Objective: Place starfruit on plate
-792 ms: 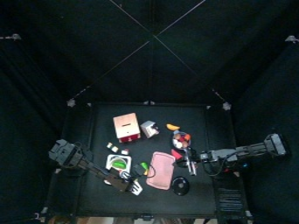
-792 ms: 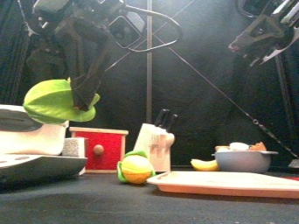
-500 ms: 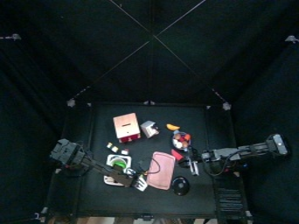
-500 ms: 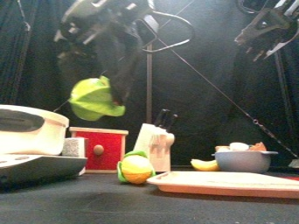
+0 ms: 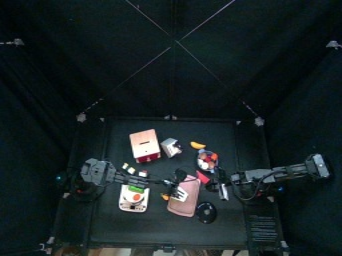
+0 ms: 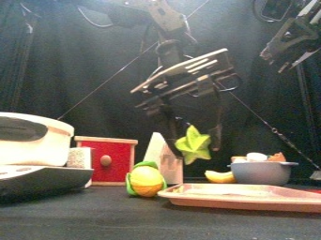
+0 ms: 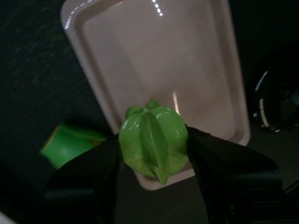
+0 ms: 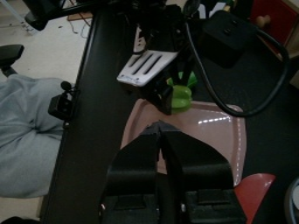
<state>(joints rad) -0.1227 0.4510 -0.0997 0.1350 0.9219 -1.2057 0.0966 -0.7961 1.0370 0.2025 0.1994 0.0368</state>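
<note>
Starfruit (image 6: 193, 144) is up in the air right now, pinched between the jaws of the left gripper (image 7: 156, 157), and it hangs just above the pink plate (image 6: 245, 195), not touching it as far as the front view shows. What matters for the next move is straight up-and-down: the fruit sits directly under the gripper and over the near end of the plate, so I'd guess it only needs lowering and letting go, no sideways shuffle. From the left wrist camera the fruit's long axis runs roughly along the plate's long side, ridges (image 7: 153, 144) facing the camera, with the plate's rim (image 7: 73, 17) stretching away beyond it. On the overhead shot the left arm reaches across from 9 o'clock toward the middle of the table, and the plate (image 5: 183, 190) lies just past its tip toward 3 o'clock. The right gripper (image 8: 165, 150) comes in from 3 o'clock and hangs high near the plate's other end, jaws together on nothing, so the left one is clearly the one doing the job. One worry: the fruit is close to the plate's end edge, so it could roll off if dropped crooked.
</note>
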